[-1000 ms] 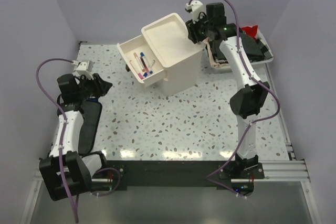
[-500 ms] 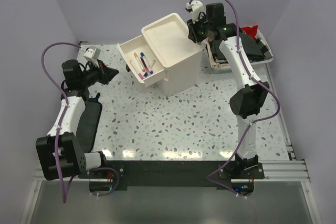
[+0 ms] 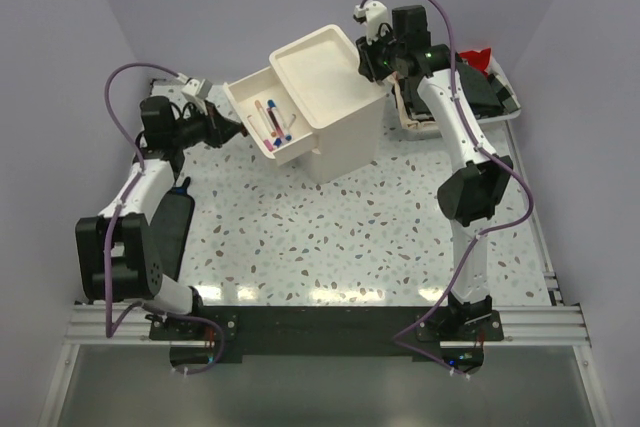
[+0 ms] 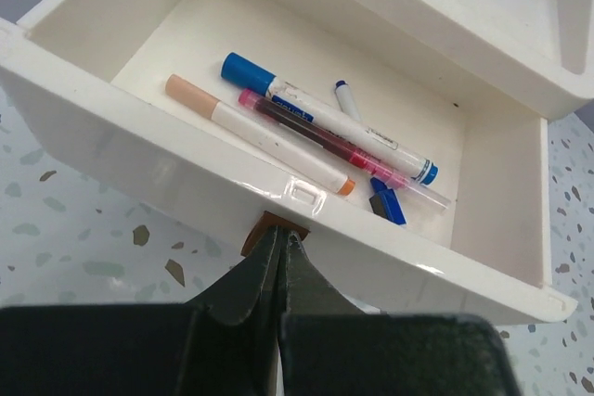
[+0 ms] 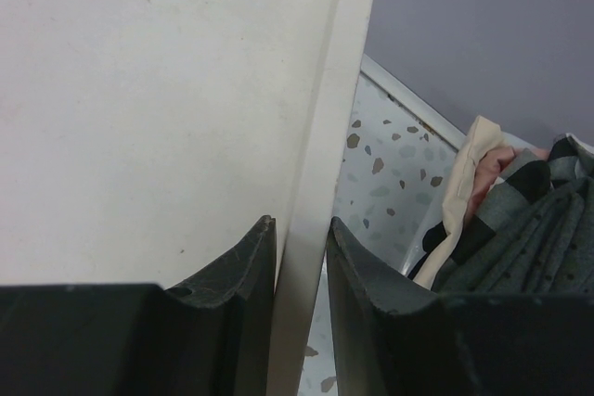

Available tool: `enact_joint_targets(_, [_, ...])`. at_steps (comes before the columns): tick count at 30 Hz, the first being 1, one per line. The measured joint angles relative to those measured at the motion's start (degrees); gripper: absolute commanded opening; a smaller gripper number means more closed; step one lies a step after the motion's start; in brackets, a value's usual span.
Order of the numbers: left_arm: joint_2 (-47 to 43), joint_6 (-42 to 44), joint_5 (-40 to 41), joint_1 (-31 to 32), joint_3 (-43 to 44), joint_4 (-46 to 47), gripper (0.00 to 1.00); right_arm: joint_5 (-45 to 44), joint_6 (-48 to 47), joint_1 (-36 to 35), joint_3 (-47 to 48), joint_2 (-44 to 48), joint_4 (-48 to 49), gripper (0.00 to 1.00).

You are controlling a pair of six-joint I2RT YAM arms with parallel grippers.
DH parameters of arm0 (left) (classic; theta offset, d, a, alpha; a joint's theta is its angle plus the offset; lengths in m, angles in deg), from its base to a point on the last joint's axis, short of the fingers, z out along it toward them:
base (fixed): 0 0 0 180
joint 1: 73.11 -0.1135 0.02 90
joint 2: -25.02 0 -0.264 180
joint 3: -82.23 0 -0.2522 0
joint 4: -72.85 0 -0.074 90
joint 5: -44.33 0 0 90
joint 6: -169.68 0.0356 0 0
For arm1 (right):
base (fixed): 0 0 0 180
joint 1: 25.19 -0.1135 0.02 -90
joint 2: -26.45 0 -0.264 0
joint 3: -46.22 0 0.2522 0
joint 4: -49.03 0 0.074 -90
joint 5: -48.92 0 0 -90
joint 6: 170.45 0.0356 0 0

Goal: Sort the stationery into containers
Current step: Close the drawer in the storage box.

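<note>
The left hand (image 4: 280,243), pinched closed, has its tips at the brown handle (image 4: 271,226) of the pulled-out drawer (image 4: 176,169) holding the pens (image 4: 325,127), with open tabletop (image 3: 340,237) behind it, while the right hand (image 5: 302,229) clamps the cabinet (image 3: 345,142) by its top rim, beside the tray (image 3: 510,113) of cloths (image 5: 529,220).

One cream cabinet (image 3: 345,142) shows one open drawer (image 4: 139,150). In it lie five pens: one peach-capped (image 4: 260,134), one pink (image 4: 297,126), one pink-ended, one blue-capped (image 4: 371,141), one half-hidden (image 4: 347,99). One small blue piece (image 4: 387,206) lies beside them.
</note>
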Motion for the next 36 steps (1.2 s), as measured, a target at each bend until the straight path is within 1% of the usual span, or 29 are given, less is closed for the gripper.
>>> enact_joint_targets(13, [9.7, 0.6, -0.5, 2.9, 10.2, -0.2, 0.00, 0.2, -0.5, 0.4, 0.0, -0.2, 0.4, 0.06])
enact_joint_targets(19, [12.3, 1.3, 0.5, 5.1, 13.2, -0.1, 0.00, -0.3, -1.2, 1.1, 0.0, -0.5, 1.1, 0.00])
enact_joint_targets(26, [14.6, 1.5, 0.4, 7.1, 15.9, -0.2, 0.00, -1.8, -2.8, 1.1, 0.0, -0.7, 1.4, 0.00])
enact_joint_targets(30, [16.5, 1.1, 0.0, 11.5, 17.8, 0.8, 0.00, -2.0, -2.9, 1.0, 0.1, -0.7, 1.0, 0.00])
enact_joint_targets(36, [17.3, -0.2, -1.7, 14.3, 18.0, 1.0, 0.00, -1.4, -1.7, 0.4, -1.0, -0.8, 3.4, 0.00])
